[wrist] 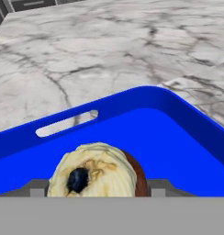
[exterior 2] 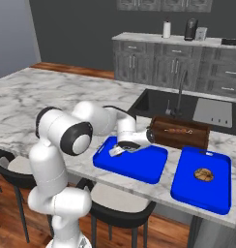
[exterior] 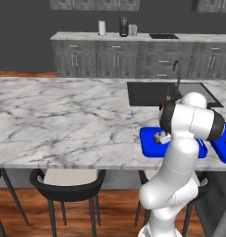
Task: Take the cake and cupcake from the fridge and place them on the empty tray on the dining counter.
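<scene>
Here, going left to right along the marble bench [exterior 2: 52, 92], we first meet bare stone, then the blue tray [exterior 2: 139, 169] near the front edge, then a second blue tray [exterior 2: 187, 191] beside it holding a round brown item [exterior 2: 203, 175], with a dark wooden tray [exterior 2: 180, 131] behind them by the sink [exterior 2: 154, 104].

Our end effector [exterior 2: 117, 151] sits low over the left part of the first tray. In the hand view the cream-topped cupcake [wrist: 93, 173] sits right between the finger tips, close up, over the tray floor [wrist: 146, 137]. We judge the fingers clamped on the cupcake, half apart around it. We cannot tell whether its base already touches the tray.

The relation that matters: the cupcake lies directly at the end effector, with the tray immediately beneath, its handle slot [wrist: 67, 123] ahead and its short side running across our view. So the coming move looks like a short descent and release.
</scene>
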{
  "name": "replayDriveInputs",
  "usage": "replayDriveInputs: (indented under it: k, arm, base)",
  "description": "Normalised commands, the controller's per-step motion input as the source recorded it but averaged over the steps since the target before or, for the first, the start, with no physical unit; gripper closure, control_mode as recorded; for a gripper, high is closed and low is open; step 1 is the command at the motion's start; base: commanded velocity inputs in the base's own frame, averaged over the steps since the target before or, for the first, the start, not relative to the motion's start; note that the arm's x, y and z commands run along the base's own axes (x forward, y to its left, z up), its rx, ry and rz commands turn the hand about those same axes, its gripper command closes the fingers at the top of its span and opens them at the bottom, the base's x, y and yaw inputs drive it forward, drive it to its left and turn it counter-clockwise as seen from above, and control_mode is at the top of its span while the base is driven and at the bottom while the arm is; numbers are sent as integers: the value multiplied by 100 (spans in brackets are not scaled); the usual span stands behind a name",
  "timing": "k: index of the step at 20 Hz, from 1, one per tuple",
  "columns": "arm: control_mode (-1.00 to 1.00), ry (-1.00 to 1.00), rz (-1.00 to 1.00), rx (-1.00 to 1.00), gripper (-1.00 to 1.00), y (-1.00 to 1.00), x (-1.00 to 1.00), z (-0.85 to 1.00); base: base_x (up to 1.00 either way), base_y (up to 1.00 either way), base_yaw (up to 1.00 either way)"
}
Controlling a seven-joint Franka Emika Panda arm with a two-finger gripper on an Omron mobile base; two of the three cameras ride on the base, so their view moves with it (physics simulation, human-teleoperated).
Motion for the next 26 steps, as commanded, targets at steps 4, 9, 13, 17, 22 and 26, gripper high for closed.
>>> replayDriveInputs:
  k: [4, 9, 13, 17, 22, 26]
  arm:
    - [-100, 0, 0, 0, 100, 0, 11, -17]
    - [-100, 0, 0, 0, 100, 0, 6, -18]
    - [-100, 0, 0, 0, -100, 1, 0, -20]
    - [-100, 0, 0, 0, -100, 3, 0, -15]
    - [-100, 0, 0, 0, -100, 0, 0, -13]
    - [-100, 0, 0, 0, -100, 0, 0, -2]
  base:
    - [0, 0, 0]
    - [0, 0, 0]
    - [0, 0, 0]
    - [0, 0, 0]
    - [0, 0, 0]
    - [0, 0, 0]
